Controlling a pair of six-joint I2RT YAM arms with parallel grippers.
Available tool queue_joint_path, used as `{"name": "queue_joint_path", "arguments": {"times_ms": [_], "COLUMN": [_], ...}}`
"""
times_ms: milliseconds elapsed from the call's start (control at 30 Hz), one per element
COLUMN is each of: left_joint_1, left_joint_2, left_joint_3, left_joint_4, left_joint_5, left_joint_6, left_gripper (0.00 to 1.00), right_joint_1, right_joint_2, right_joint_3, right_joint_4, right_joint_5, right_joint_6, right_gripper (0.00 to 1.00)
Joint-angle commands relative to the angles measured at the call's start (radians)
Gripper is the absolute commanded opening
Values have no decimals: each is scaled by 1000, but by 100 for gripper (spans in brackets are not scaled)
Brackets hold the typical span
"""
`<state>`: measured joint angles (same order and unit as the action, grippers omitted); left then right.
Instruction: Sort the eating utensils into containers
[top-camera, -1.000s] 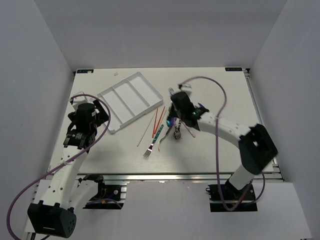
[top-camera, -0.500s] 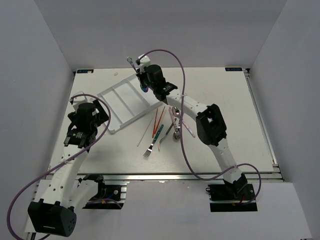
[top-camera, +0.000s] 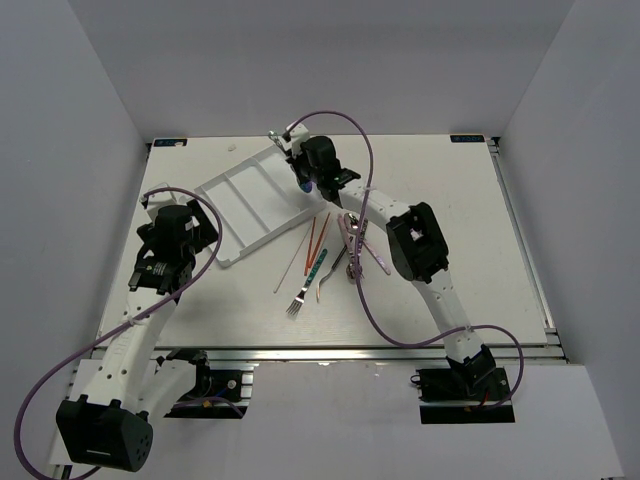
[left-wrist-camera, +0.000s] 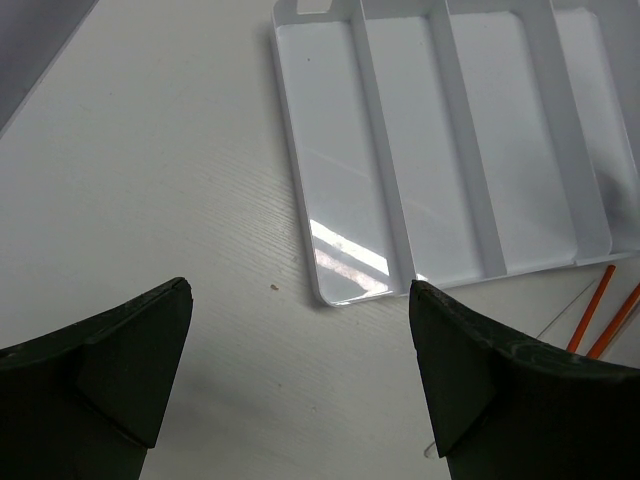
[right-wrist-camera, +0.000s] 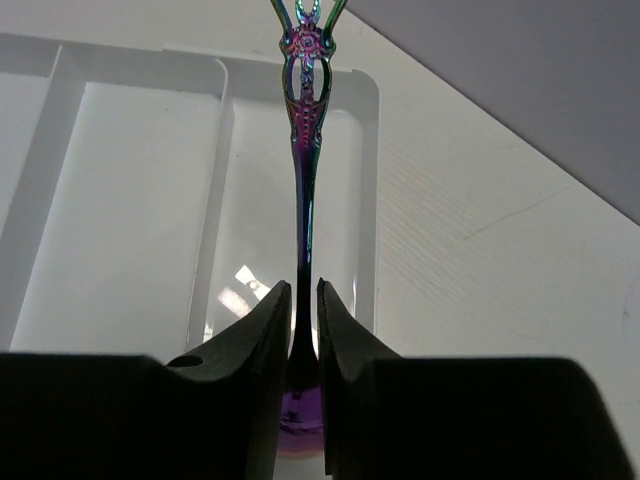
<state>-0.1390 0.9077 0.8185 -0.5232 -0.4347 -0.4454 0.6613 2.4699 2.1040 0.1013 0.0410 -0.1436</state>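
- The right fingers (right-wrist-camera: 275, 320) are closed on the neck of the iridescent utensil (right-wrist-camera: 305, 170), above the tray's (right-wrist-camera: 130, 62) edge compartment.
- The handle tip overhangs the end wall: draw back, lower, then release.
- The left fingers (left-wrist-camera: 140, 340) are wide apart and empty, over the counter (left-wrist-camera: 150, 150).
- One second ago the right arm was at the utensil pile (top-camera: 345, 250); the left arm is unchanged.

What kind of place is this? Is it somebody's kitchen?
Likely a robot lab booth, not a kitchen: bare walls box in a white table, a left arm and right arm are bolted at its edge, and a fork lies by a tray.
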Motion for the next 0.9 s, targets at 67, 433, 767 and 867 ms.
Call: {"name": "queue_joint_path", "arguments": {"times_ms": [67,433,767,867], "left_joint_1": [7,7,9,9], "left_joint_2": [-4,-9,0,-3], "left_joint_3": [27,25,28,27], "left_joint_4": [12,9,11,11], "left_joint_5": [8,1,16,16], "left_joint_6": [4,4,4,4], "left_gripper": [98,98,98,98], "right_joint_1": [11,-28,-49,-49], "right_joint_2": [-46,-386,-808,-818], "right_joint_3": [-29,-162,-786,-845], "right_joint_4": [32,-211,-410,-362], "right_joint_5": [-67,-51,347,355], "right_joint_6": [1,124,562,544], "right_gripper": [29,70,58,39]}}
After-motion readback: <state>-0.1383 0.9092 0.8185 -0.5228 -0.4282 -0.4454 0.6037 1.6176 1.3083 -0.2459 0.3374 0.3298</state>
